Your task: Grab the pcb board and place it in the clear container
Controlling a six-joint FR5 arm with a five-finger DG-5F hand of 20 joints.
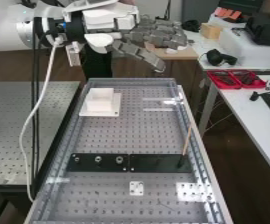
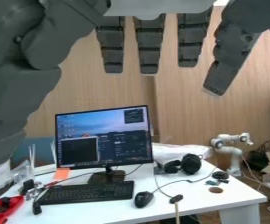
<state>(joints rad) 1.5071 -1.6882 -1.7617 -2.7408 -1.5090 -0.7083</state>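
Open hand up top, and the board is there to be fetched!
The white arm [image 1: 2, 27] holds its hand [image 1: 152, 36] up by the bench's far end, fingers straight and spread, nothing gripped. The clear shape [image 1: 160, 108] by the right rail may be the container; the board I can't name for sure, but my guess is the small pale holed plate [image 1: 137, 188] nearer in. The job wants a slow, low approach and a light pinch on opposite edges; press too hard and a thin plate could skid. Beneath lies the perforated bench [image 1: 112, 135]; beyond stand a white desk [image 2: 209, 201] and monitor [image 2: 129, 145]. Two black strips [image 1: 152, 162] cross the bench, a slim stick [image 1: 187, 132] rising at one end.
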